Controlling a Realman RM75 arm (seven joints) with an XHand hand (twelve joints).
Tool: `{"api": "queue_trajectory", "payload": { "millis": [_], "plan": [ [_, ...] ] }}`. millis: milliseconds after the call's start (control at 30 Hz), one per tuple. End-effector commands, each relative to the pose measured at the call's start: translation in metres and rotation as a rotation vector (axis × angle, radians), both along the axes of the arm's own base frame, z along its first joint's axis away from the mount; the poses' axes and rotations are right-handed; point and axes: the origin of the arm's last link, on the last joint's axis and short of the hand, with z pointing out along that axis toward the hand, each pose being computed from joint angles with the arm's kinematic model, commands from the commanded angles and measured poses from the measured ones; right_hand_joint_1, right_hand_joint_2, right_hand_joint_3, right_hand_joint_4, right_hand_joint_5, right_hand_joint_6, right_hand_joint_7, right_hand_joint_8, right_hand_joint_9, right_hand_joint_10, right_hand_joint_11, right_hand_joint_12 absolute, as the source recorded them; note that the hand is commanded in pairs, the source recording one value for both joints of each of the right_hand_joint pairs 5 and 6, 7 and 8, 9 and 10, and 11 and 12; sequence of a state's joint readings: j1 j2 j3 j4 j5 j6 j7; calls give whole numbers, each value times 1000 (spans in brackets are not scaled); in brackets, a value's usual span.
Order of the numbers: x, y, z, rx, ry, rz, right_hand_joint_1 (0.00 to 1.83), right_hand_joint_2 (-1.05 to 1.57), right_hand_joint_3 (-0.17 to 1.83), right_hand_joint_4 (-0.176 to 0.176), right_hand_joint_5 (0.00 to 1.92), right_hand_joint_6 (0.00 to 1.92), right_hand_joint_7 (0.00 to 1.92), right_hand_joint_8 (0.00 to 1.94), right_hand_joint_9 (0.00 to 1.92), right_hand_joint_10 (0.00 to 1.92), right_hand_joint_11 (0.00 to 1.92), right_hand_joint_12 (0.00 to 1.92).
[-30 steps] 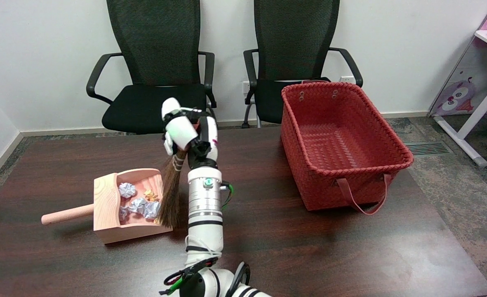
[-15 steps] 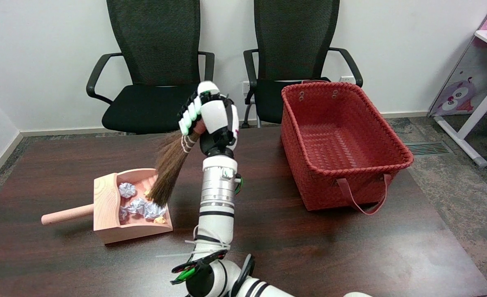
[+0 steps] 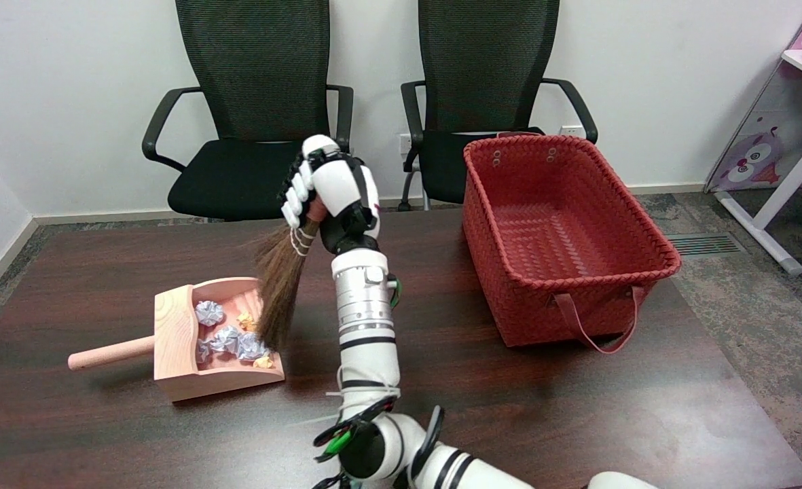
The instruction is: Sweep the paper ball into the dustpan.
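Observation:
A pale wooden dustpan (image 3: 175, 329) with a round handle lies left of centre on the dark table, its mouth facing right. Several crumpled paper balls (image 3: 238, 341), silvery and yellow-orange, lie inside it. My right hand (image 3: 329, 190) grips the top of a small brown broom (image 3: 280, 285) above the table's middle. The bristles hang down and to the left. Their tips reach the right edge of the dustpan's mouth beside the paper balls.
A large red woven basket (image 3: 563, 244) stands at the table's right. Two black office chairs (image 3: 258, 122) stand behind the table's far edge. A white shelf frame (image 3: 788, 183) is at the far right.
The hand rose a little and turned, keeping the broom's bristles at the pan's mouth. In the last half second it shifted slightly left and the bristles swung more upright.

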State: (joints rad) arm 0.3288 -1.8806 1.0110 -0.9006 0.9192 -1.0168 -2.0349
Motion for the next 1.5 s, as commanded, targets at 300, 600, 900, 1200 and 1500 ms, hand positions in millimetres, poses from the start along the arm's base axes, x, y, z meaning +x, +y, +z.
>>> {"api": "queue_trajectory", "payload": {
  "millis": [300,600,900,1200,1500],
  "plan": [
    [23,-2,-14,149,829,57,674,1571,1765,63,1920,1920,1920,1920,1920,1920,1920,1920],
    [15,-2,-41,245,1009,73,707,1571,1698,60,1920,1920,1920,1920,1920,1920,1920,1920],
    [-15,5,-94,321,1156,5,719,1571,1681,60,1920,1920,1920,1920,1920,1920,1920,1920],
    [-35,14,-128,361,1129,-51,711,1571,1714,68,1920,1920,1920,1920,1920,1920,1920,1920],
    [-42,1,-130,378,1079,-117,704,1571,1760,69,1920,1920,1920,1920,1920,1920,1920,1920]
  ]
}}
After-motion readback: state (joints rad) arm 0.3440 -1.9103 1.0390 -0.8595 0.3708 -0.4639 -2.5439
